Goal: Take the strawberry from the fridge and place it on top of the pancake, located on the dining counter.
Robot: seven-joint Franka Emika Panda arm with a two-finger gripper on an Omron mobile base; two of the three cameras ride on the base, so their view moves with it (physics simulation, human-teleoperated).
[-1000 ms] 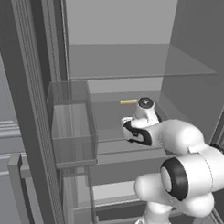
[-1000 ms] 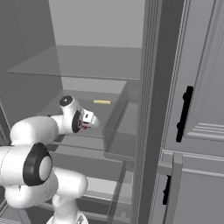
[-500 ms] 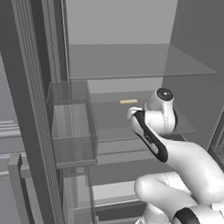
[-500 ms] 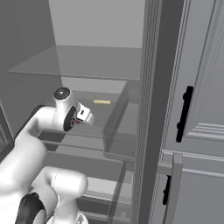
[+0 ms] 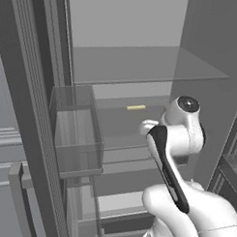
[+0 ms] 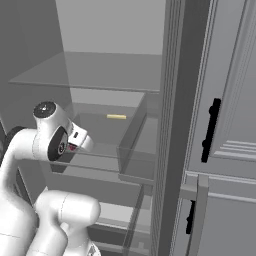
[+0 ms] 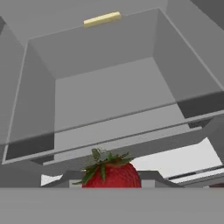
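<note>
berry's in hand, time to back out

your jaws are clenching the strawberry (image 7: 112, 174), sitting right between them, leafy cap facing the shelves. the gripper (image 6: 76, 145) is pointing into the fridge (image 5: 141, 68), yellow stick (image 7: 102, 19) lying deeper in, so your exit is lying straight behind you.

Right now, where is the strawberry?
The strawberry sits low in the hand view, held in the pincer, in front of the fridge's glass shelf.
</note>
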